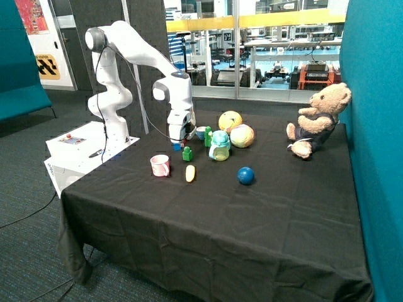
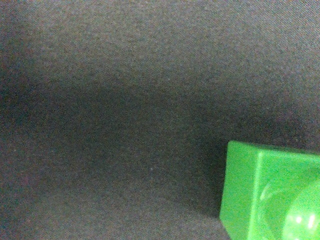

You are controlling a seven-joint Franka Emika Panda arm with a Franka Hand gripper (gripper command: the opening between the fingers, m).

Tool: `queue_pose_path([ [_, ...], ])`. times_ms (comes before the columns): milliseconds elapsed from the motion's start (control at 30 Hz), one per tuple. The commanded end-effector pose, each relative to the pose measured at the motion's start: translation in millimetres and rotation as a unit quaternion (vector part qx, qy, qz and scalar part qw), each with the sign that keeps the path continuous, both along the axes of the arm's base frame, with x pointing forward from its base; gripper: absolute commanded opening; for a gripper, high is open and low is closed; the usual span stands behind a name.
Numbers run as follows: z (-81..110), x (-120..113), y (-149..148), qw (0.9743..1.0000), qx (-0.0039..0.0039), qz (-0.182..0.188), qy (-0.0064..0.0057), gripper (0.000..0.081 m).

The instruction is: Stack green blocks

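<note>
The white arm bends over from its base and points its gripper [image 1: 179,142] straight down at the black tablecloth [image 1: 208,220], low beside a green block [image 1: 187,154] near the pink cup [image 1: 160,165]. Whether its fingers are spread or pressed together cannot be told. Another green block [image 1: 208,136] seems to stand by the striped balls. The wrist view shows only cloth and one corner of a green block [image 2: 272,195], cut off at the edge.

Outside view evenly bright, lit workshop through rear windows; wrist view dim, blurred, shadow band across cloth.
</note>
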State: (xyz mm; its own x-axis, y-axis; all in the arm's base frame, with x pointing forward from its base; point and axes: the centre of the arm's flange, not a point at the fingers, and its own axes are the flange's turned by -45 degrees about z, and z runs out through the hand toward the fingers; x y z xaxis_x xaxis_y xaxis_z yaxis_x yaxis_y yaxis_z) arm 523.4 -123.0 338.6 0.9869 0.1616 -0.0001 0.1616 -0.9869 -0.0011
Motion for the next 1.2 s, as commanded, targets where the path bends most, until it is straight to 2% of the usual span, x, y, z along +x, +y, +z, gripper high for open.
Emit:
queue_pose_path([
  [0, -1.9, 1.0, -3.3, 1.0000, -0.00052, 0.001, -0.0002, 0.0505],
  [500, -10.9, -3.0, -10.2, 1.0000, -0.00052, -0.006, -0.0002, 0.0467],
  [833, -16.6, -3.3, -1.6, 1.0000, -0.00052, 0.000, -0.0002, 0.0403],
  [1167, -18.8, -3.6, 3.9, 1.0000, -0.00051, 0.003, -0.0002, 0.0388],
])
